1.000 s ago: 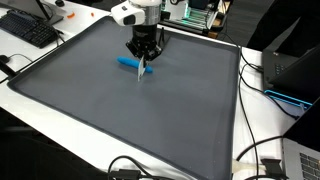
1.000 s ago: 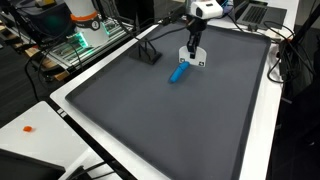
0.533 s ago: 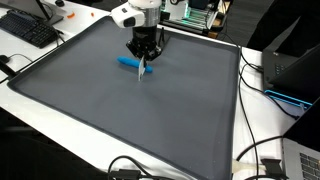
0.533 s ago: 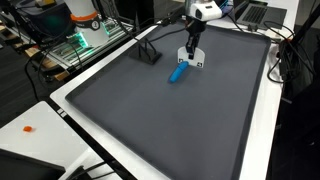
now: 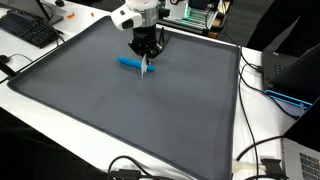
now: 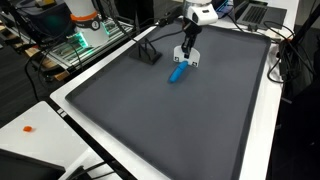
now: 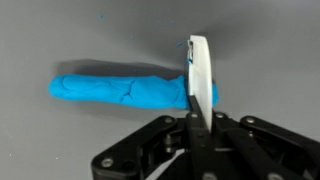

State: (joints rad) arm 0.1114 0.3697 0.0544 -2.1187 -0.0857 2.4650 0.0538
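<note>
A blue clay roll lies on the grey-matted table, well toward its far edge in an exterior view. The pincer hangs directly above the roll's end, clenched on a thin white blade pointing down. In the wrist view the roll's long axis runs sideways, stretching left from the pincer. The blade stands crosswise at its right-hand end. Whether they touch is unclear.

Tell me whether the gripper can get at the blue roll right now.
Likely yes: the gripper hangs just above the blue roll, nothing between, though shut on a white blade.
</note>
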